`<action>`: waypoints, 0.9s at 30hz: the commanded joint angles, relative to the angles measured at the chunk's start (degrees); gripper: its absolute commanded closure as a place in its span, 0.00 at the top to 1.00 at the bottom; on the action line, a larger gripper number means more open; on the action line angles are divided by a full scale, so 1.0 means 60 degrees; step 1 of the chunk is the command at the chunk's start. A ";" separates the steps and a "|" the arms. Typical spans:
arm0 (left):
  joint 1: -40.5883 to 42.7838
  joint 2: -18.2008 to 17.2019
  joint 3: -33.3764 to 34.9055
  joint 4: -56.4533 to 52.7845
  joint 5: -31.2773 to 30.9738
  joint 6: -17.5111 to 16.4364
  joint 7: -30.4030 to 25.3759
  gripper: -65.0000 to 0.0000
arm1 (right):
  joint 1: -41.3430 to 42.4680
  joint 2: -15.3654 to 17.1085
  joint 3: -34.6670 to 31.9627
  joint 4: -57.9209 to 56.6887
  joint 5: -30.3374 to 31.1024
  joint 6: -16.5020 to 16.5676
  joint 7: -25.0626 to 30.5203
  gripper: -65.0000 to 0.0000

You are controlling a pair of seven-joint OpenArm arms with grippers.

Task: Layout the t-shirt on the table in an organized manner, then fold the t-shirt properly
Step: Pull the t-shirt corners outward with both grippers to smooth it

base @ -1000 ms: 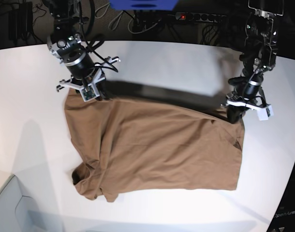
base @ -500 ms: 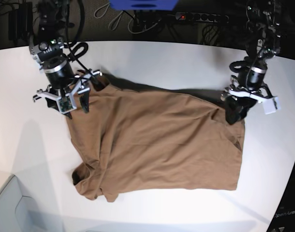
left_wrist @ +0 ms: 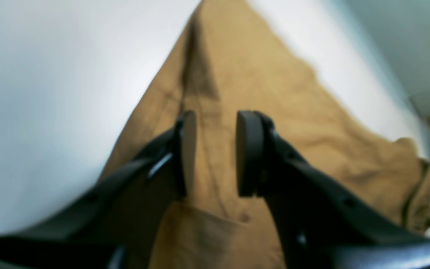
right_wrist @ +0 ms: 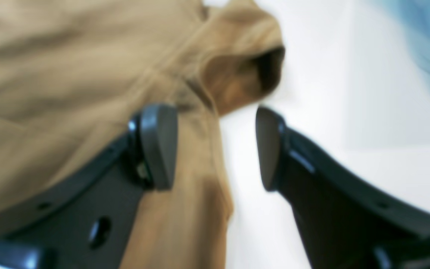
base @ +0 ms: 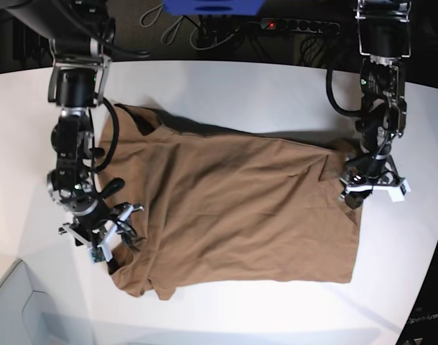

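We see our left end effector (left_wrist: 215, 153) with its two dark pads parted and nothing pinched between them; tan cloth of the t-shirt (left_wrist: 259, 97) shows through the gap and spreads away beyond the fingertips. In the base view this left end effector (base: 352, 194) sits at the shirt's edge on that view's right, its tips right at the fabric, though we cannot tell from there whether they touch it. Just outside it the white worktop (left_wrist: 50, 82) lies bare.

Our right end effector (right_wrist: 215, 145) is also spread wide and grips nothing. One pad (right_wrist: 159, 145) sits over the cloth, the other (right_wrist: 271, 149) over white worktop (right_wrist: 349, 112), so the shirt's edge runs between them. Just ahead of the fingertips a bunched fold of the t-shirt (right_wrist: 88, 74) opens into a dark hollow, a sleeve or a rumpled corner; the blur keeps us from saying which. In the base view the right end effector (base: 104, 233) hovers at the shirt's border on that view's left, close to its crumpled near corner.

Between the two end effectors the t-shirt (base: 233, 208) lies spread mostly flat on the worktop (base: 226, 93), with soft wrinkles and one lumpy corner near the right end effector. Beyond the worktop's curved far edge, cables and a power strip (base: 298, 26) sit in the dark.
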 commanded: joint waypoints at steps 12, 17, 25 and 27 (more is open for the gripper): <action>-0.0389 -0.0120 0.0562 -0.1428 -0.0050 -0.0145 -0.0297 0.27 | 0.2307 0.0187 -0.0006 -0.3704 0.0063 0.0018 0.1814 0.53; -0.0345 -0.0120 0.0562 -0.1765 -0.0050 -0.0145 -0.0297 0.27 | 0.2366 0.0070 0.0009 -0.4290 0.0063 0.0018 0.2474 0.53; -0.0243 -0.0105 0.0577 -0.1765 -0.0050 -0.0145 -0.0297 0.27 | 0.2322 -0.0150 0.0009 -0.4334 0.0063 0.0018 0.2518 0.44; -0.0243 -0.0105 0.0577 -0.1765 -0.0050 -0.0145 -0.0297 0.27 | 0.2351 -0.0150 0.0024 -0.4348 0.0063 0.0004 0.2518 0.30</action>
